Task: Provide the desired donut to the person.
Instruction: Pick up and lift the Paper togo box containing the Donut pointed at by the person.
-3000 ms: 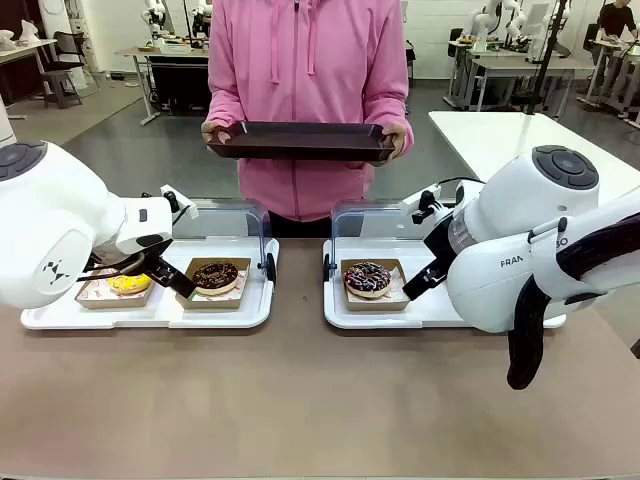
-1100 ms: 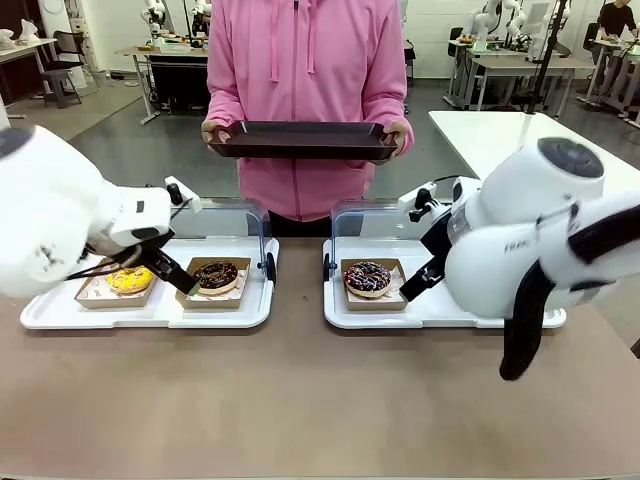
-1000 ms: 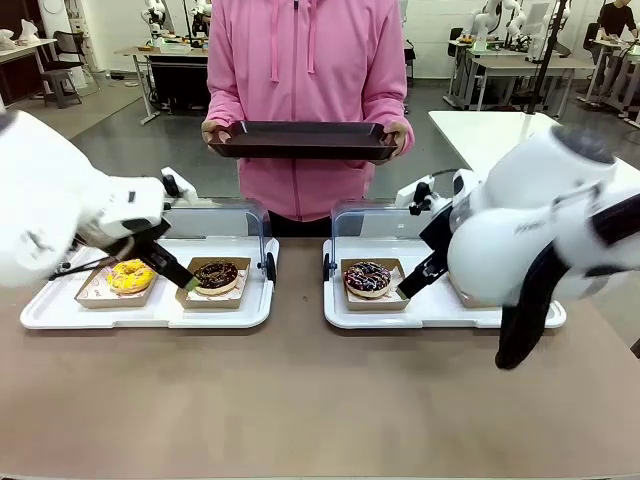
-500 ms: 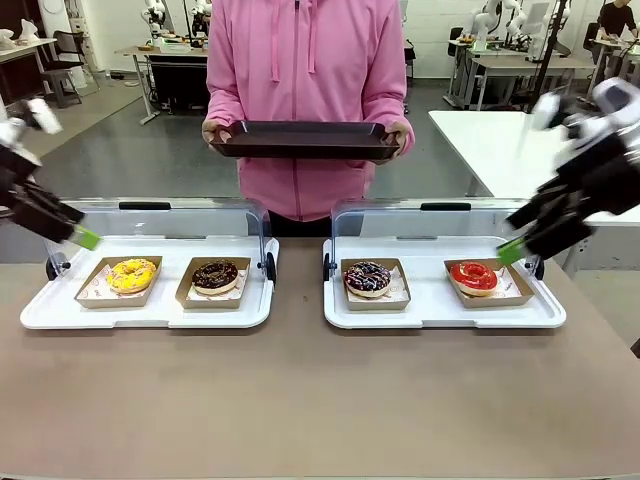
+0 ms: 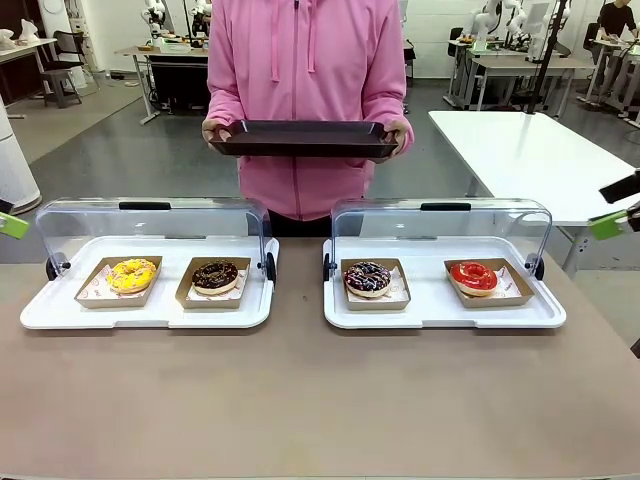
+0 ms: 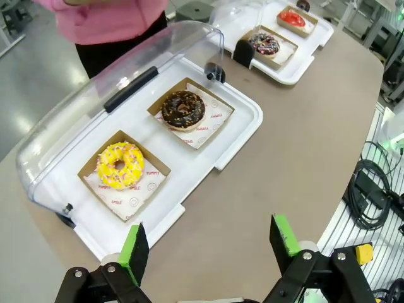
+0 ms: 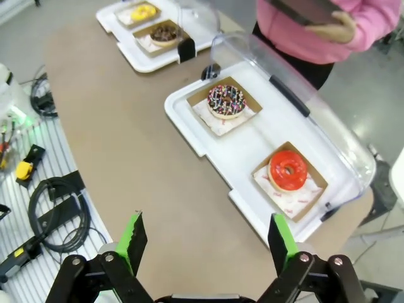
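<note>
Both arms had withdrawn from the trays to the table's sides. The left gripper (image 6: 208,240) and right gripper (image 7: 205,243) hung high, jaws spread, empty. Four donuts, from the yellow donut (image 5: 132,274) to the red donut (image 5: 473,275), sat in card boats (image 5: 92,291) on white trays (image 5: 150,318). I could not tell which one the person (image 5: 300,60) wanted. Judged soft, glaze fragile: grip the boat's rim.

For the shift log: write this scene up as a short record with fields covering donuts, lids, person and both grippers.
Left tray: yellow donut and chocolate donut
Right tray: sprinkled donut and red donut
Lids: left lid and right lid swung back, open
Person: across the table, holding a dark tray in both hands
Left gripper: jaws open, empty, clear of the trays
Right gripper: jaws open, empty, clear of the trays
</note>
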Robot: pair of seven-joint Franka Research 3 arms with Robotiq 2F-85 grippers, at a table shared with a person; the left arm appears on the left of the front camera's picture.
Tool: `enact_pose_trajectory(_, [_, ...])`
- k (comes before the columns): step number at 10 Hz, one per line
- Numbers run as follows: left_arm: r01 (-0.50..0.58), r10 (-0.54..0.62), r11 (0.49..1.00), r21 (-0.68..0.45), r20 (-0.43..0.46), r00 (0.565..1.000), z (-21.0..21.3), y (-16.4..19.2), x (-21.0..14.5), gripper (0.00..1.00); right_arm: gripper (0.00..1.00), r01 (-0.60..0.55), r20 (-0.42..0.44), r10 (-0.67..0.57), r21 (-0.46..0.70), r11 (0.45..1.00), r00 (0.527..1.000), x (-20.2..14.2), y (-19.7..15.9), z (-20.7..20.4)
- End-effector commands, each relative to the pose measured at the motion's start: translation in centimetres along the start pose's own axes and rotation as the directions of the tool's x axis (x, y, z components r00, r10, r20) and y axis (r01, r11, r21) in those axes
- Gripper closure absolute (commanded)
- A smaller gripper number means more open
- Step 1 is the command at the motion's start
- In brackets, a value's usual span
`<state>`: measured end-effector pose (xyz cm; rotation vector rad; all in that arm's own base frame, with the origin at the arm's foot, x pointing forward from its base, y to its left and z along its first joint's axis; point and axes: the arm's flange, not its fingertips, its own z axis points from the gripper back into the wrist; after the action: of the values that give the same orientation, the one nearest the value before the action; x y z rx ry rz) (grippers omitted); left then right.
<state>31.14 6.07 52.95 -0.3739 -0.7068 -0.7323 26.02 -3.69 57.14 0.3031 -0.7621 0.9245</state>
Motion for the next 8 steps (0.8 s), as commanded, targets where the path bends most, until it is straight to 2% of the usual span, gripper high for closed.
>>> enact_pose_trajectory(1, [0.022, -0.023, 1.000, 0.008, 0.059, 0.998, -2.4, -4.0, -6.1, 0.00, 0.00, 0.000, 0.031, 0.001, -0.012, 1.000, 1.000, -5.0, 3.1, -3.8])
enact_pose_trajectory(4, [0.003, -0.011, 0.998, 0.065, 0.130, 0.991, -1.3, -3.2, -5.6, 0.00, 0.00, -0.025, 0.101, 0.033, -0.081, 0.996, 0.994, -5.0, 3.2, -3.3])
enact_pose_trajectory(8, [-0.001, -0.016, 0.995, 0.104, 0.165, 0.986, -0.8, -3.0, -5.0, 0.00, 0.00, -0.053, 0.143, 0.069, -0.114, 0.992, 0.987, -4.6, 3.3, -3.2])
